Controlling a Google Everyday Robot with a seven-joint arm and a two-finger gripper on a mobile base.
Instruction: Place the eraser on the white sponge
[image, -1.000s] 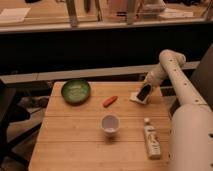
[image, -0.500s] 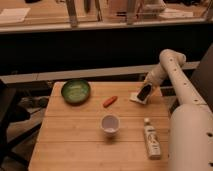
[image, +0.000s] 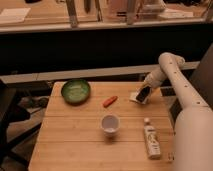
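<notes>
My gripper (image: 142, 93) is low over the right rear part of the wooden table (image: 75, 140), its arm coming in from the right. A small dark block, the eraser (image: 144, 94), sits right at the gripper's tip. Just to its left and under it lies the flat white sponge (image: 134, 97) on the table. The eraser looks to be touching or just above the sponge's right edge; I cannot tell which.
A green bowl (image: 75, 91) stands at the back left. A red-orange oblong thing (image: 109, 101) lies in the middle rear. A white cup (image: 110, 124) stands at the centre. A white bottle (image: 151, 139) lies at the front right, next to the robot's white body (image: 192, 137).
</notes>
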